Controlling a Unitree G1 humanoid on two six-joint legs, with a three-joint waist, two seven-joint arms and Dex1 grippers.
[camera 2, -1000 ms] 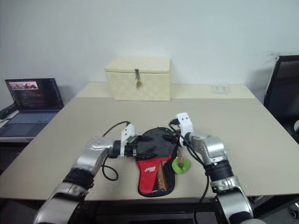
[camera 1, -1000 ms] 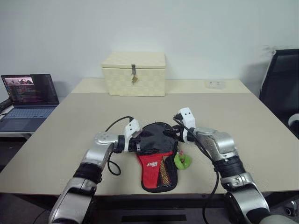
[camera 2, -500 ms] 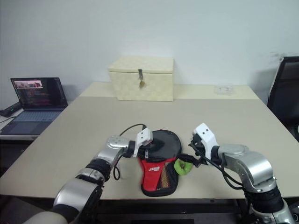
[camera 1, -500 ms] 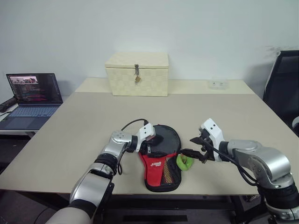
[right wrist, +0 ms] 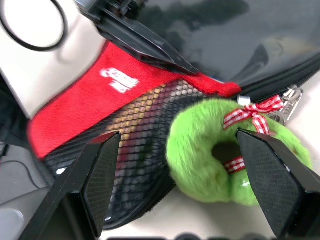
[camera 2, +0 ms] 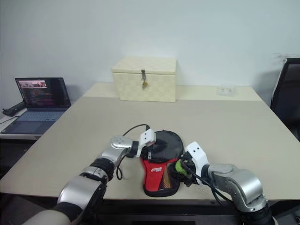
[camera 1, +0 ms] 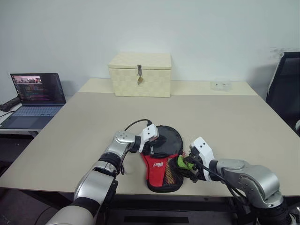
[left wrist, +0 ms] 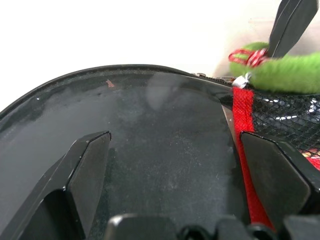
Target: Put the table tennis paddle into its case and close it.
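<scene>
Low in the centre of the left eye view, the soft black-and-red paddle-shaped zip case lies on the beige rectangular table; the left gripper, spread, rests at its round end. Lower right, the right gripper reaches the fuzzy green ring charm.

Across the left wrist view, black fingers straddle the glossy black surface (paddle or cover, I cannot tell).

Centre-right of the right wrist view, spread fingers flank the charm.

left claw: fingers spread | right claw: fingers spread
</scene>
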